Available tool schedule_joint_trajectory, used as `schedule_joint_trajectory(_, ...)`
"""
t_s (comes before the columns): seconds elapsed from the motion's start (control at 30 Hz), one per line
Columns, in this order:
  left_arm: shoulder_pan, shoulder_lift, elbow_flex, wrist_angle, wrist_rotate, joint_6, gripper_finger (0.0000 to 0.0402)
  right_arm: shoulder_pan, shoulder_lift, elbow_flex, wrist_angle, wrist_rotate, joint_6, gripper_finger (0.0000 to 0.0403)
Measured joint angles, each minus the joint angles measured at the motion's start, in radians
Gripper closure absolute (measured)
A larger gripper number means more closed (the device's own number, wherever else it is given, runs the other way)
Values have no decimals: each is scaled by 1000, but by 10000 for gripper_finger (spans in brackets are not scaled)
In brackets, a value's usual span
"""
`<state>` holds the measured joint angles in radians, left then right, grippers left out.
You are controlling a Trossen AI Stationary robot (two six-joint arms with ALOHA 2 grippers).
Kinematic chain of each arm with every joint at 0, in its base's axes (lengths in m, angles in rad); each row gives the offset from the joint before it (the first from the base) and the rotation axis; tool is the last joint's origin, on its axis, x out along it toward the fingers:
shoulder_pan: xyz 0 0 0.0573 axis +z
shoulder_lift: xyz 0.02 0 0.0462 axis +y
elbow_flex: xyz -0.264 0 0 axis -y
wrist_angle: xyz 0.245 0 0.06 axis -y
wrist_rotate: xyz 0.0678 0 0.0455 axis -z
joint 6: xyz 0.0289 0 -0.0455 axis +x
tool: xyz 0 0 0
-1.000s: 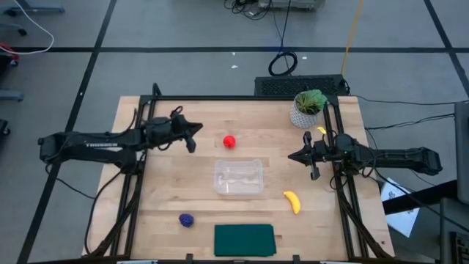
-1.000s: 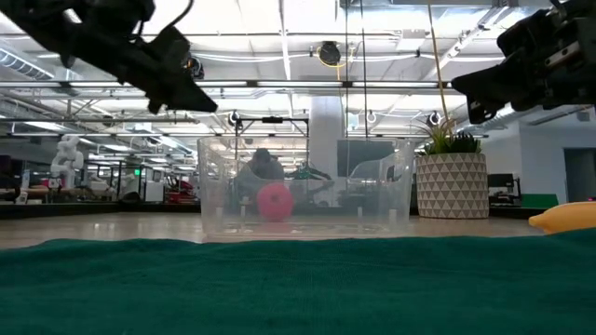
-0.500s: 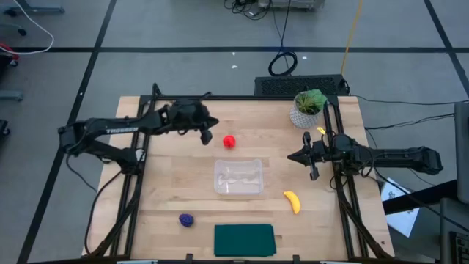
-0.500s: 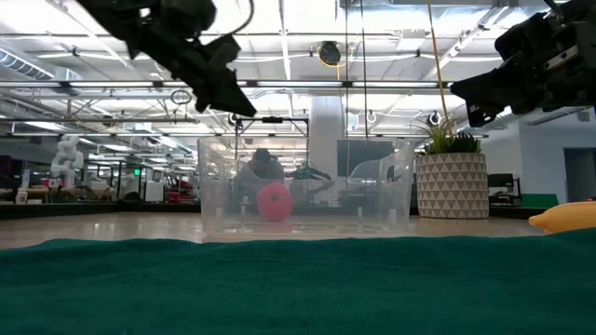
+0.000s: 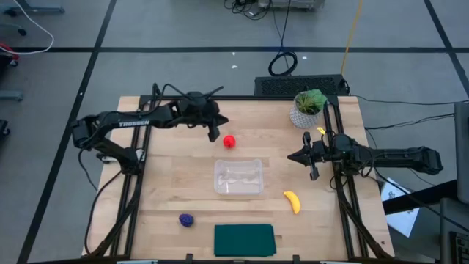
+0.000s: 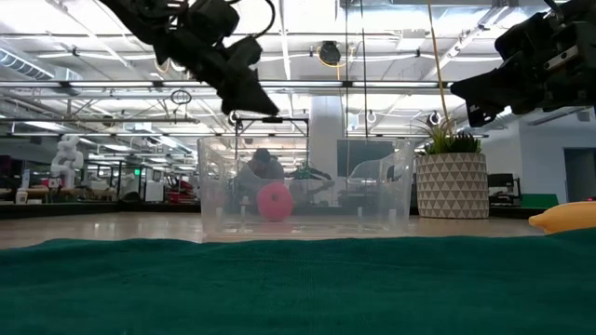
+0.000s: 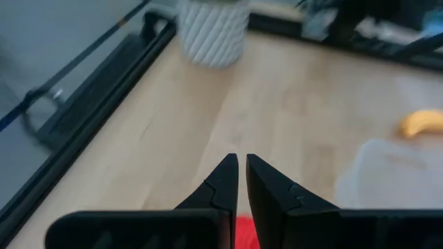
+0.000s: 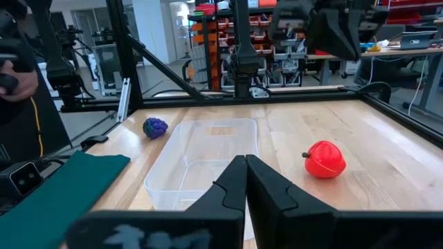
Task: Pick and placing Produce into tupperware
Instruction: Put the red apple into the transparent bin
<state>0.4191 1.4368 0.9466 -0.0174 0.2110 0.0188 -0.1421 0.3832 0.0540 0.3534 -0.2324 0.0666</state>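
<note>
The red round piece rests on the wood beyond the far side of the clear tupperware, which sits mid-table. The yellow banana lies right of the tub's near corner, and the purple lump lies near its left. My left gripper is shut and raised well above the table, just left of and beyond the red piece, which shows below its fingers. My right gripper is shut and waits in the air at the table's right side, pointing left.
A dark green mat lies at the near edge, in front of the tub. A leafy plant in a white pot stands at the far right corner. Black frame rails run along the table's left, right and far sides. Bare wood surrounds the tub.
My left gripper has swept toward the table's right along the far part of the table, ending just left of and beyond the red piece, staying raised and shut. The right arm and all the pieces have kept still.
</note>
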Motion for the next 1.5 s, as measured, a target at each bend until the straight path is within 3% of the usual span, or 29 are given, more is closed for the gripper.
schedule_joint_trajectory(0.2,3,-3,33,41,51,4,369,0,0,0,0,0,0,403)
schedule_joint_trajectory(0.6,25,20,260,-239,42,61,369,0,0,0,0,0,0,403)
schedule_joint_trajectory(1.03,34,90,296,-238,68,58,369,0,0,0,2,0,0,403)
schedule_joint_trajectory(1.27,12,254,524,-530,-22,84,369,0,5,0,16,0,0,403)
schedule_joint_trajectory(1.5,0,393,762,-762,-29,131,369,0,13,0,14,0,0,403)
